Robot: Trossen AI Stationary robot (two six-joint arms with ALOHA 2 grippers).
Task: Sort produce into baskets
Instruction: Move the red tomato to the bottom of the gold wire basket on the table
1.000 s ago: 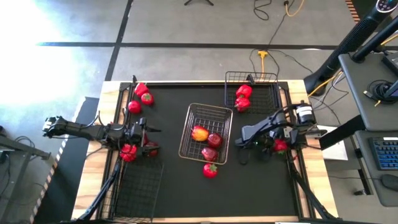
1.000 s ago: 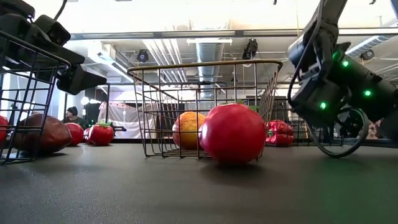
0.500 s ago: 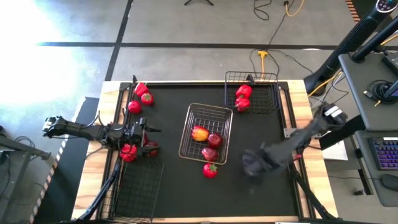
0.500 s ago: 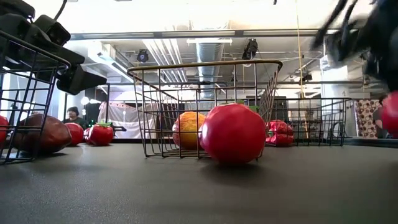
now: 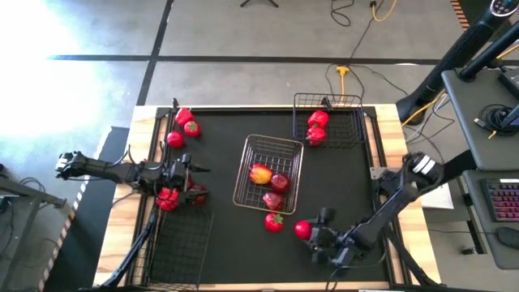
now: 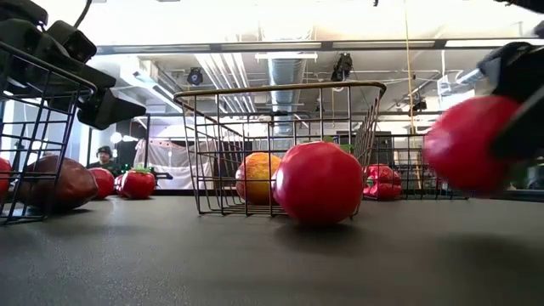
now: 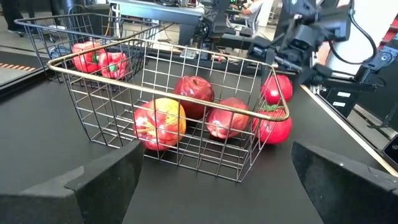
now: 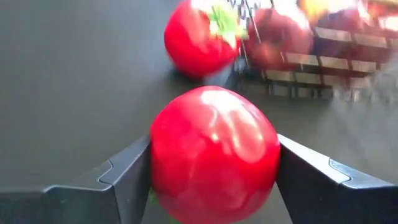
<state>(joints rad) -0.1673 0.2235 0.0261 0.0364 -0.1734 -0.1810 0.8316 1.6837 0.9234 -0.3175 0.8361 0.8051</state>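
Note:
My right gripper (image 5: 310,232) is shut on a round red tomato (image 8: 214,149) near the table's near edge, just right of a loose tomato (image 5: 274,221) that rests on the table beside the silvery basket (image 5: 290,146). That basket holds a yellow-red apple (image 5: 260,173) and two dark red apples (image 5: 280,182). The far black basket (image 5: 345,99) holds two red peppers (image 5: 316,126). My left gripper (image 7: 217,193) is open and empty at the table's left, above the far end of the near-left black basket (image 5: 180,243). My right gripper pinches the tomato between its two fingers (image 8: 124,174), one on each of its opposite sides (image 8: 163,155). The fingers come from the table's right side. In the low view the tomato (image 6: 463,153) hangs clear of the table.
A pepper (image 5: 184,116) and two round red fruits (image 5: 191,128) lie at the far left. Another pepper (image 5: 168,199) and a dark apple (image 5: 197,193) lie by my left gripper. The right half of the mat (image 5: 349,178) is bare between the far black basket and my right gripper.
My right gripper has swung quickly from the table's right side toward the near edge and leftward, carrying the tomato clear of the table. It now stands close to the loose tomato by the silvery basket.

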